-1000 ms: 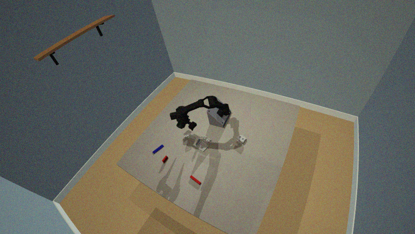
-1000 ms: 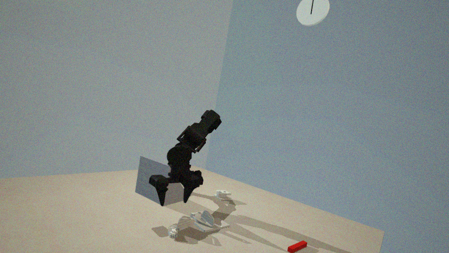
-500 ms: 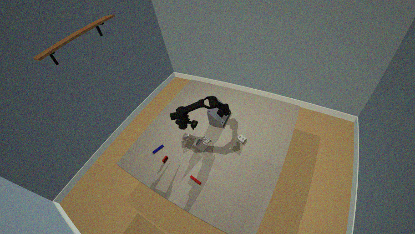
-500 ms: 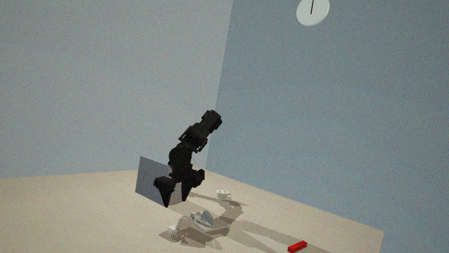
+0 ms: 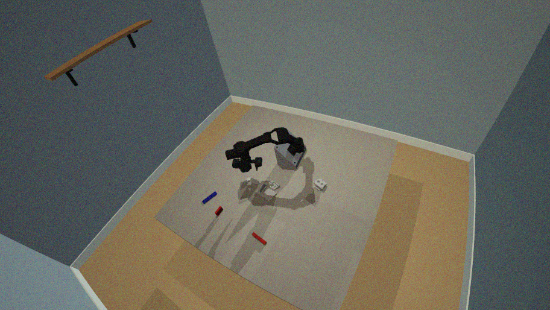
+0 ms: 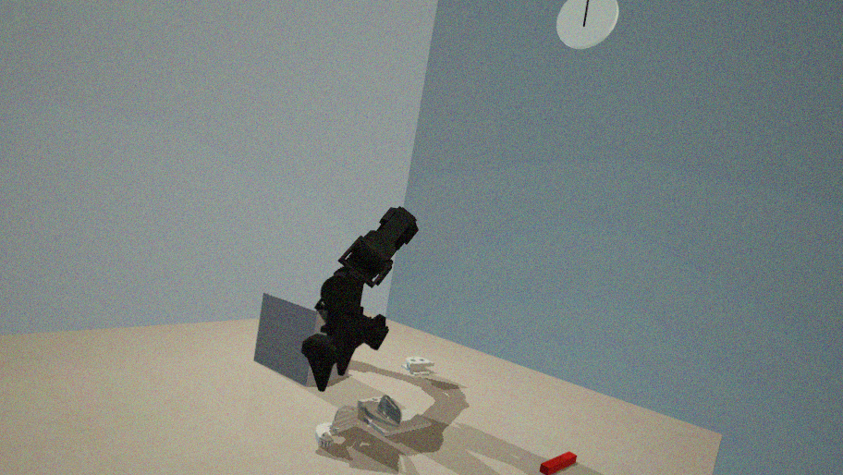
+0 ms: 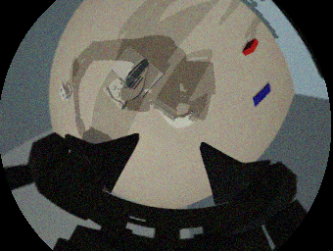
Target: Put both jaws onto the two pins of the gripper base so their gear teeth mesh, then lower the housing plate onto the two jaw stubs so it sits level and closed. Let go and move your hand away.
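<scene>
Lying on the mat (image 5: 315, 238) (image 6: 177, 383) (image 7: 235, 123), the pale cluster (image 5: 273, 185) (image 6: 372, 412) (image 7: 117, 90) probably includes a jaw, with a curved part (image 5: 249, 180) (image 6: 323, 435) (image 7: 178, 121), likely another, near it. A holed block (image 5: 319, 184) (image 6: 418, 360) (image 7: 65, 90) sits well apart, its role uncertain. Above, the gripper (image 5: 251, 169) (image 6: 331, 382) (image 7: 169, 141) hangs with fingers spread, grasping nothing. The step seems to be fetching a jaw; next calls for aligning over one, descending and closing without nudging its neighbours
</scene>
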You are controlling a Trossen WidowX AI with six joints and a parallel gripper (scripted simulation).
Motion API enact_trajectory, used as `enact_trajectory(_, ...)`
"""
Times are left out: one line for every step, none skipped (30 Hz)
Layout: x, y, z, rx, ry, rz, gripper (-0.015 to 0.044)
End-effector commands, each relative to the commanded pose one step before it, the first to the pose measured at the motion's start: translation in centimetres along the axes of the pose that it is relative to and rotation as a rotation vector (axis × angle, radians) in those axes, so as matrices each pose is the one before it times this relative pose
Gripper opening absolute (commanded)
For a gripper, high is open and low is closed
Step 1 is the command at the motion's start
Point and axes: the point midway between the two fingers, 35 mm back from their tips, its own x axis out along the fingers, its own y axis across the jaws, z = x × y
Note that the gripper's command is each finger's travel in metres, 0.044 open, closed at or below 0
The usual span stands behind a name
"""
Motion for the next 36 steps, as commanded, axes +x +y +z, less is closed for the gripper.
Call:
enact_trajectory(-0.197, 0.072, 0.278, -0.0716, -0.0072, -0.00253, 0.044)
enact_trajectory(-0.006, 0.011, 0.03, -0.0203, -0.00003, 0.0, 0.044)
enact_trajectory(-0.006, 0.01, 0.03, -0.0203, -0.00003, 0.0, 0.044)
enact_trajectory(-0.006, 0.009, 0.03, -0.0203, -0.00003, 0.0, 0.044)
enact_trajectory(-0.006, 0.009, 0.031, -0.0203, -0.00003, 0.0, 0.044)
enact_trajectory(-0.006, 0.008, 0.031, -0.0203, -0.00003, 0.0, 0.044)
enact_trajectory(-0.006, 0.008, 0.031, -0.0203, -0.00003, 0.0, 0.044)
enact_trajectory(-0.006, 0.007, 0.031, -0.0203, -0.00003, 0.0, 0.044)
enact_trajectory(-0.006, 0.007, 0.031, -0.0203, -0.00003, 0.0, 0.044)
enact_trajectory(-0.006, 0.006, 0.031, -0.0203, -0.00003, 0.0, 0.044)
enact_trajectory(-0.006, 0.005, 0.031, -0.0203, -0.00003, 0.0, 0.044)
enact_trajectory(-0.006, 0.005, 0.032, -0.0203, -0.00003, 0.0, 0.044)
enact_trajectory(-0.006, 0.004, 0.032, -0.0203, -0.00003, 0.0, 0.044)
enact_trajectory(-0.006, 0.003, 0.032, -0.0203, -0.00003, 0.0, 0.044)
enact_trajectory(-0.006, 0.003, 0.032, -0.0203, -0.00003, 0.0, 0.044)
enact_trajectory(-0.006, 0.002, 0.032, -0.0203, -0.00003, -0.00001, 0.044)
enact_trajectory(-0.006, 0.002, 0.032, -0.0203, -0.00003, -0.00001, 0.044)
enact_trajectory(-0.006, 0.001, 0.032, -0.0203, -0.00003, -0.00001, 0.044)
enact_trajectory(-0.006, 0.0, 0.032, -0.0203, -0.00003, -0.00001, 0.044)
enact_trajectory(-0.006, 0.0, 0.032, -0.0203, -0.00003, -0.00001, 0.044)
enact_trajectory(-0.006, -0.001, 0.032, -0.0203, -0.00003, -0.00001, 0.044)
enact_trajectory(-0.006, -0.002, 0.032, -0.0203, -0.00003, -0.00001, 0.044)
enact_trajectory(-0.006, -0.002, 0.032, -0.0203, -0.00003, -0.00001, 0.044)
enact_trajectory(-0.006, -0.003, 0.032, -0.0203, -0.00003, -0.00001, 0.044)
enact_trajectory(-0.006, -0.003, 0.032, -0.0203, -0.00003, -0.00001, 0.044)
enact_trajectory(-0.006, -0.004, 0.032, -0.0203, -0.00003, -0.00001, 0.044)
enact_trajectory(-0.006, -0.005, 0.032, -0.0203, -0.00003, -0.00001, 0.044)
enact_trajectory(-0.006, -0.005, 0.032, -0.0203, -0.00003, -0.00001, 0.044)
enact_trajectory(-0.006, -0.006, 0.032, -0.0203, -0.00003, -0.00001, 0.044)
enact_trajectory(-0.006, -0.006, 0.031, -0.0203, -0.00003, -0.00001, 0.044)
enact_trajectory(-0.006, -0.007, 0.031, -0.0203, -0.00003, -0.00001, 0.044)
enact_trajectory(-0.006, -0.008, 0.031, -0.0203, -0.00003, -0.00001, 0.044)
enact_trajectory(-0.006, -0.008, 0.031, -0.0203, -0.00003, -0.00001, 0.044)
enact_trajectory(-0.006, -0.009, 0.031, -0.0203, -0.00003, -0.00001, 0.044)
enact_trajectory(-0.006, -0.01, 0.031, -0.0203, -0.00003, -0.00001, 0.044)
enact_trajectory(-0.006, -0.01, 0.031, -0.0203, -0.00003, -0.00001, 0.044)
